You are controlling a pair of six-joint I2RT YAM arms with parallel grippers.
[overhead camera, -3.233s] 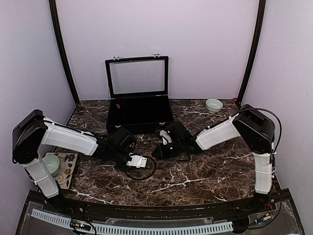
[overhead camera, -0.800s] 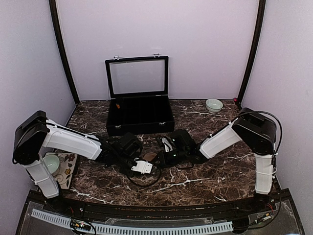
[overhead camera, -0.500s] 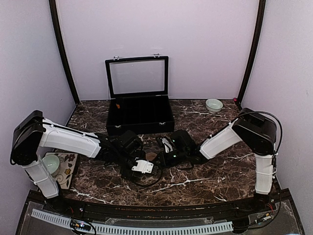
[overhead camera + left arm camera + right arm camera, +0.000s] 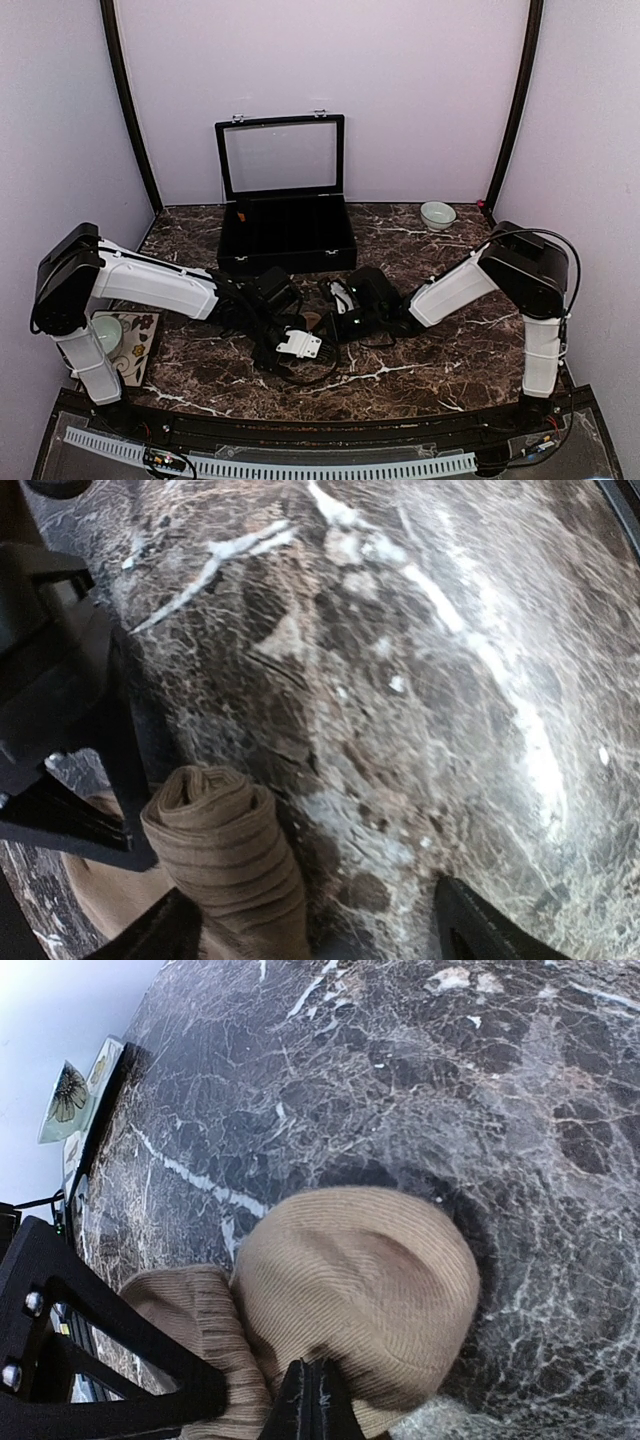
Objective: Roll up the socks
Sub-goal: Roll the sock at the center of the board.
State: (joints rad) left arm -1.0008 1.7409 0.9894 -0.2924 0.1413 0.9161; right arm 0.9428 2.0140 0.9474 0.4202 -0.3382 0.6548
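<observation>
While the right fingers [image 4: 312,1402] pinch the tan sock [image 4: 360,1280] tight, the wide-open, empty left fingers [image 4: 478,932] beside it should clamp its roll snugly.

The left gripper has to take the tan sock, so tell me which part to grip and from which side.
Grip the tan sock across its ribbed rolled tube, near the open end. Probably bring the left gripper, now open, down from above so its jaws straddle the roll's rounded sides; the right gripper pinches the bulged end.
</observation>
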